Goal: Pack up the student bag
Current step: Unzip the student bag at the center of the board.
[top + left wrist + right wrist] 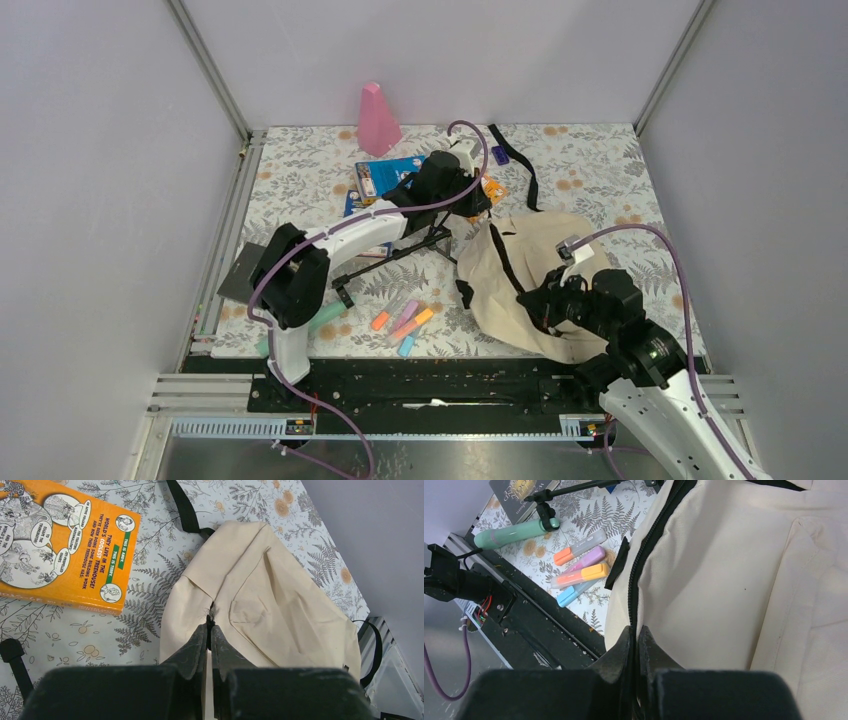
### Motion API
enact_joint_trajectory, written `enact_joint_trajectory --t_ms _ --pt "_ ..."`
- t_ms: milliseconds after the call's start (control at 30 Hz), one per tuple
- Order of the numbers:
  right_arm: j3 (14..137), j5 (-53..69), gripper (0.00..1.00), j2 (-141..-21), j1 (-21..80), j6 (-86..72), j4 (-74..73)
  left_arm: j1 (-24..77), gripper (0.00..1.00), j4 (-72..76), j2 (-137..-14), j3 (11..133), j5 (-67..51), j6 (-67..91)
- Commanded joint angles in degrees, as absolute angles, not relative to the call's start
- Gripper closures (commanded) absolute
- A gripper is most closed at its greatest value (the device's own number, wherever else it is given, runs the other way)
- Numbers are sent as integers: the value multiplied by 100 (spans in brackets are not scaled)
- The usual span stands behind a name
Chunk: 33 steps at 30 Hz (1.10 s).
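The student bag [525,265], beige fabric with black zipper trim and black straps, lies crumpled on the right half of the floral mat. My left gripper [210,624] is shut on a small black tab at a seam of the bag [260,595]; from above it [480,208] is at the bag's far left corner. My right gripper [635,630] is shut on the black zipper trim [646,555] along the bag's [724,570] near edge; from above it [535,300] is over the bag's near side. The bag's opening is hidden.
An orange book [60,540] lies left of the bag, with a blue book [385,178] and a pink cone [378,120] farther back. Several highlighters [579,570], a teal tube [514,532], a black stand [400,250] and a dark book [245,270] lie near left. A black strap [185,510] trails behind.
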State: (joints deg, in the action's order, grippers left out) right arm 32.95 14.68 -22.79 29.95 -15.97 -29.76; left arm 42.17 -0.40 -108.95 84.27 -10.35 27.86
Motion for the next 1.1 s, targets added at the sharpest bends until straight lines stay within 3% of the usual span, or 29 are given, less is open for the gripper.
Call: enact_joint_trajectory --t_ms 0,33,133,267,433,1067 --pt "3560 1616 99 -2182 3080 -1776 -2929 4107 100 530 -10657 8424 -934 2584" --pt "3549 1525 92 -2180 3084 -1800 -2932 4109 100 625 -10579 8327 -1048 2551" --pt "3517 1226 58 -2143 3083 -1908 -2910 4164 100 1044 -10299 7926 -1403 2478" --pt "3494 894 44 -2099 3085 -1949 -2790 4298 100 1413 -9988 7443 -1829 2411" --pt "3534 787 40 -2360 3085 -1902 -2511 4397 100 1404 -9749 7139 -2006 2507" --pt "3620 679 43 -4703 3170 -2524 -689 4431 100 1468 -9429 6848 -2128 2628"
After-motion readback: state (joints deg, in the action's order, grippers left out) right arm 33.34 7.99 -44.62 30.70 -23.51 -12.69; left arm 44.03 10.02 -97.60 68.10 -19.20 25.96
